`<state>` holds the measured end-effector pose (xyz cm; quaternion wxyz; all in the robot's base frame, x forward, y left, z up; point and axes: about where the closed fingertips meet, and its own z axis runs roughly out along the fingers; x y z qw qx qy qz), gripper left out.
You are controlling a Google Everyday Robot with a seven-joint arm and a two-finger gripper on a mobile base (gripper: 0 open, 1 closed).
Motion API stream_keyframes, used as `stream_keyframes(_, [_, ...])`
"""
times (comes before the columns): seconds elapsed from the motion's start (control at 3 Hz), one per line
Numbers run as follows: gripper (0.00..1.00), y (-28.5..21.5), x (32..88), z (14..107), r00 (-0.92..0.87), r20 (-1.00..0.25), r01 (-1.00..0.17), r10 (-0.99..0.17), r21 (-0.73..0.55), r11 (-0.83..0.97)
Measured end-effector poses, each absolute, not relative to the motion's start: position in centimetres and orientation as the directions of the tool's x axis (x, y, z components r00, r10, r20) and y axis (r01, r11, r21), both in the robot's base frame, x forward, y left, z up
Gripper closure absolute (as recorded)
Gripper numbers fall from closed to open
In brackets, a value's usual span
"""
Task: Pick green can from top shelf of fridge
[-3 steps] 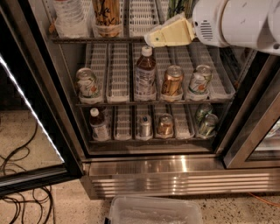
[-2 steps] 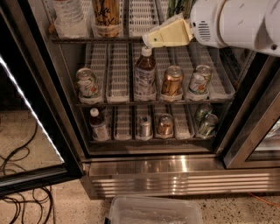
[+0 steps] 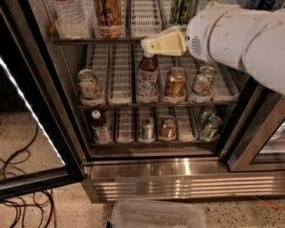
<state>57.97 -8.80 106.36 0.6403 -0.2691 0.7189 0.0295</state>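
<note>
Camera view.

Fridge (image 3: 178, 176): dark frame, ribbed stainless steel base, glass door open at the left.

Top shelf (image 3: 89, 40): dark wire rack carrying white slotted plastic lanes.

Green can (image 3: 181, 11): slim cylinder, pale green and white with dark streaks, upright in a right-hand lane of the top shelf, its upper part cut off by the picture edge.

Tan-gold can (image 3: 109, 15): tall, black script, same shelf, one white lane between it and the green can.

My gripper (image 3: 153, 44): cream plastic wedge on a smooth white arm, in front of the shelf edge, just below and left of the green can. Whether it is apart or together I cannot tell.

Brown bottle (image 3: 147, 75): white label, on the rack beneath my gripper.
</note>
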Motion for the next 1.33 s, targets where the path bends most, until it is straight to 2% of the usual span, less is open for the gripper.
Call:
stream_keyframes(1.0, [0.00, -9.6, 58.9, 107.2, 0.093, -0.953, -0.320, -0.289, -0.303, 0.898])
stream_keyframes(1.33, [0.00, -7.9, 61.7, 107.1, 0.140, -0.962, -0.311, -0.235, -0.268, 0.912])
